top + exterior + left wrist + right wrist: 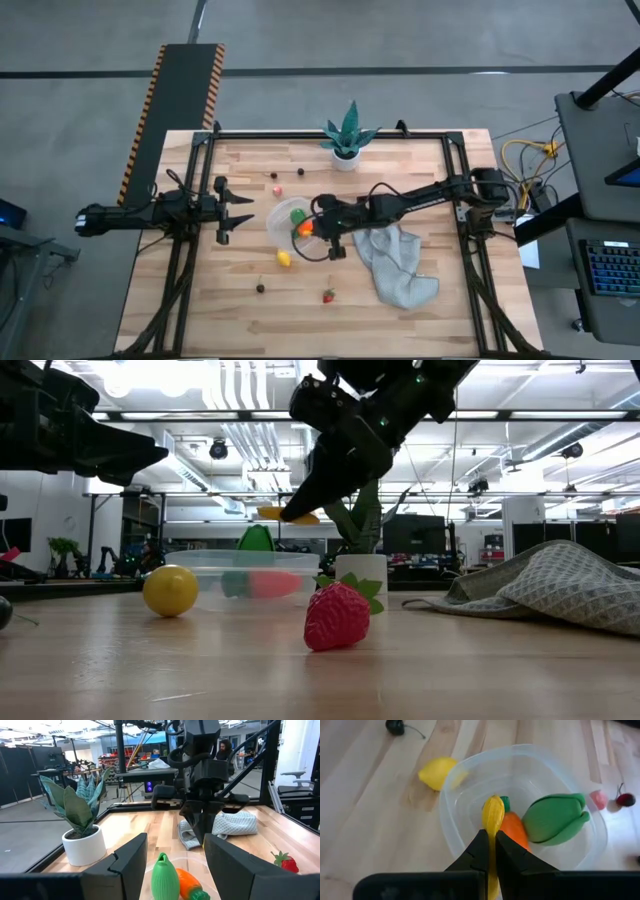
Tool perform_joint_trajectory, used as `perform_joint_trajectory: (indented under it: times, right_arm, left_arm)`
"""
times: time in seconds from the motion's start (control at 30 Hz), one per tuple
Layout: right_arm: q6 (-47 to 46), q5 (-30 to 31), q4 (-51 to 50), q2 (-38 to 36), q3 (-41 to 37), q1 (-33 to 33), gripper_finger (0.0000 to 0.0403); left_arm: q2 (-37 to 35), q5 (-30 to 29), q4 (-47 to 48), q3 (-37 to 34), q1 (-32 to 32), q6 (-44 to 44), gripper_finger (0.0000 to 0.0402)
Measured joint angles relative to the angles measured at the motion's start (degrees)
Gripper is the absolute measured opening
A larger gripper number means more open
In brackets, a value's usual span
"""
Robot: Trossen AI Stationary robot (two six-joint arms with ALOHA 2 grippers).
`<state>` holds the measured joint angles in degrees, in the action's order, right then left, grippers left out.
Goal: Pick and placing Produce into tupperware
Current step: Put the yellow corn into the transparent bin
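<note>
The tupperware (pixel 280 212) is a clear round container in the middle of the table, with a green piece (pixel 555 817) and an orange carrot (pixel 512 831) in it. My right gripper (pixel 316 231) hovers above the tupperware's rim (pixel 470 762), shut on a long yellow produce piece (pixel 493 815). My left gripper (pixel 238 210) waits open to the container's left, touching nothing. A lemon (pixel 284 258), a strawberry (pixel 328 295) and small dark and pink pieces lie loose on the wood. My right gripper pinches the long yellow piece between its two fingers (pixel 481 854), which lie along its length. They come from above, slanting down from the table's right. The piece's free end (pixel 283 515) sticks out past the fingertips, lifted clear above the tupperware (pixel 245 575).
A grey cloth (pixel 395 260) lies crumpled right of the container, under the right arm. A spiky plant in a white pot (pixel 347 140) stands near the far edge. Black frame rails run along the table's left and right sides. The lemon (pixel 170 590) and strawberry (pixel 338 615) sit near the front.
</note>
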<state>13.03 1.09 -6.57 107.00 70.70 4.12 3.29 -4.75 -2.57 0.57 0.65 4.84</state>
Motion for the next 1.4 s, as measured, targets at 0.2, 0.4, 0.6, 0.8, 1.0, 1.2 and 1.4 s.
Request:
perform_joint_trajectory:
  times: [0.2,0.4,0.6,0.8,1.0,1.2,1.4]
  right_arm:
    - [5.4,0.1,0.9,0.0,-0.1,0.0,0.001]
    - [5.5,0.0,2.0,3.7,1.1,-0.4,0.001]
    - [6.9,0.0,-0.2,7.7,4.8,-0.4,0.001]
    - [8.5,0.0,-3.1,8.3,6.7,-0.5,0.001]
    - [8.2,-0.2,-3.5,8.2,6.6,-1.0,0.0014]
    - [7.1,-1.5,-3.6,8.2,6.6,-1.3,0.0039]
    - [6.5,-1.5,-3.6,8.2,6.6,-1.6,0.0068]
  left_arm:
    - [0.0,0.0,0.0,0.0,0.0,0.0,0.0183]
    - [0.0,0.0,0.0,0.0,0.0,0.0,0.0183]
    - [0.0,0.0,0.0,0.0,0.0,0.0,0.0183]
    - [0.0,0.0,0.1,0.0,0.0,0.0,0.0183]
    - [0.0,0.0,0.1,0.0,0.0,0.0,0.0183]
    - [0.0,0.0,0.1,0.0,0.0,0.0,0.0183]
    - [0.1,0.0,0.1,0.0,0.0,0.0,0.0183]
